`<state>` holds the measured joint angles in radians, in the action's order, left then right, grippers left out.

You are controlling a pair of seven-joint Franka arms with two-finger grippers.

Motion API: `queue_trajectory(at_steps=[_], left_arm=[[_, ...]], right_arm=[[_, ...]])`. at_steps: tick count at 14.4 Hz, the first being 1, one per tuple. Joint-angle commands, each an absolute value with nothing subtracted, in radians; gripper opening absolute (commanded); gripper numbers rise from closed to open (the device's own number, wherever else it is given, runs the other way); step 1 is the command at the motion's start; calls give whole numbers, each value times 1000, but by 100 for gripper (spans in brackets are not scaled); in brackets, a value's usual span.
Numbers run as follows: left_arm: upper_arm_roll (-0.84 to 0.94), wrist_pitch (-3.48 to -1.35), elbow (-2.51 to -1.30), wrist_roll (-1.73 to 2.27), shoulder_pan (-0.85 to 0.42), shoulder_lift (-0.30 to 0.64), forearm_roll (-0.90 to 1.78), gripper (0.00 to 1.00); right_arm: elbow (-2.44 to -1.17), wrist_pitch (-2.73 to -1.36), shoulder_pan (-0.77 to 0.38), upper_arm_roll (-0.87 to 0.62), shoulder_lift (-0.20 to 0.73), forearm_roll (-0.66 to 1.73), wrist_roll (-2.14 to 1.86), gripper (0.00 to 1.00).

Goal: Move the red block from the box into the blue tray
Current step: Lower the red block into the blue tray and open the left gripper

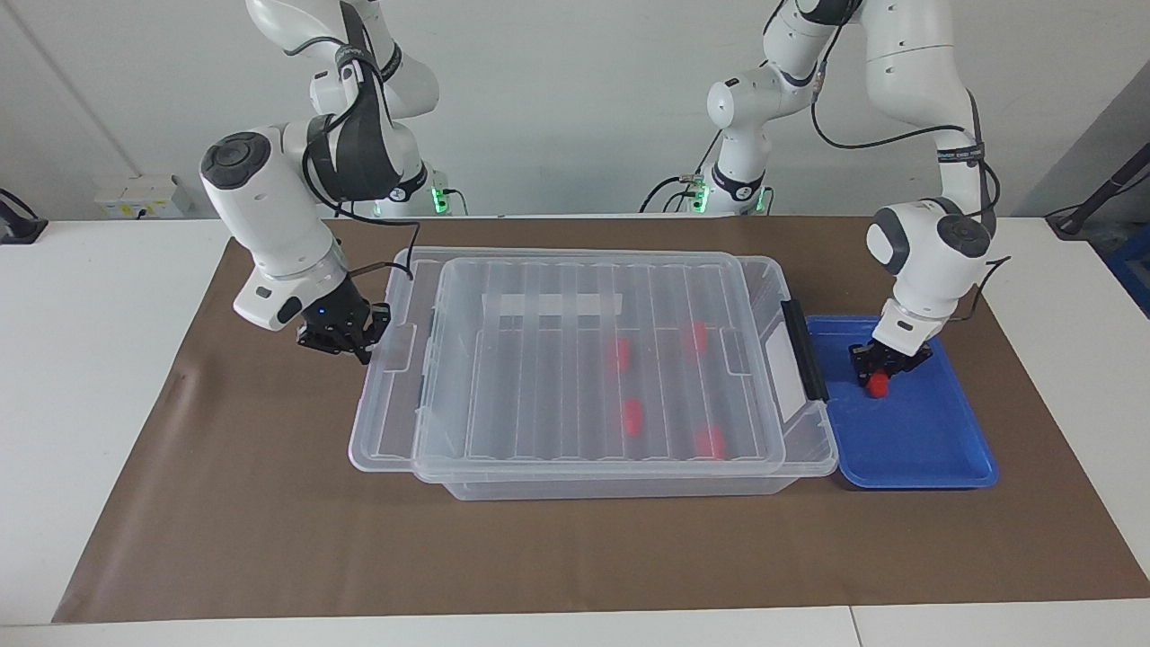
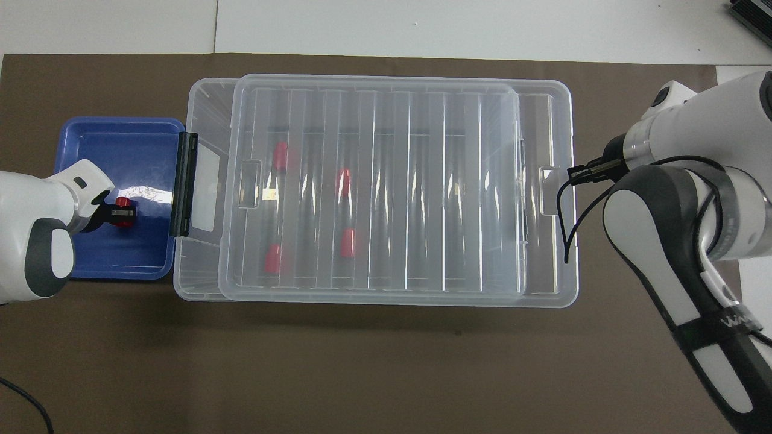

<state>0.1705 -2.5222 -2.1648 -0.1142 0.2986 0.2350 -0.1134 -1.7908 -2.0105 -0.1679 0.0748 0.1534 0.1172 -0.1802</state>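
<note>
1. The left gripper (image 1: 881, 373) hangs low over the blue tray (image 1: 934, 449), its jaws clenched on a red block (image 1: 878, 385) that sits just above the tray floor, or perhaps touches it; which, I cannot tell.
2. In the overhead view the same red block (image 2: 123, 203) shows between the left gripper's (image 2: 122, 211) fingertips, over the half of the blue tray (image 2: 108, 265) next to the box.
3. The blue tray lies at the left arm's end of the table, touching the box (image 1: 620, 481) end that carries the black clip handle (image 1: 804, 350).
4. The clear lid (image 1: 593, 359) lies on the box, overhanging its rim toward the right arm's end of the table.
5. The right gripper (image 1: 346, 341) is at that overhanging lid edge, its jaws closed on the lid.
6. Four more red blocks (image 1: 633, 416) show through the lid, inside the box, in its half toward the handle.
7. A brown mat (image 1: 575, 557) covers the table (image 1: 81, 359) under everything.
</note>
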Motion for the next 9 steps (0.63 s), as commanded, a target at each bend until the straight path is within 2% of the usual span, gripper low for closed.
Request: queue_trajectory(at_steps=[1, 2, 3, 6, 9], left_arm=[[163, -2548, -2183, -110, 282, 236, -97, 34], [163, -2549, -2183, -113, 282, 236, -97, 76], [163, -2545, -2178, -112, 282, 236, -97, 100], [167, -2479, -2128, -112, 279, 242, -97, 100], [167, -2256, -1956, -107, 233, 239, -97, 100]], right_arm=[[-1798, -2034, -189, 69, 153, 147, -140, 0], [-1801, -2043, -195, 69, 153, 147, -137, 0], [-1805, -2048, -196, 69, 153, 147, -135, 0], [-1807, -2049, -196, 64, 152, 147, -130, 0], [-1807, -2049, -209, 64, 152, 166, -130, 0]])
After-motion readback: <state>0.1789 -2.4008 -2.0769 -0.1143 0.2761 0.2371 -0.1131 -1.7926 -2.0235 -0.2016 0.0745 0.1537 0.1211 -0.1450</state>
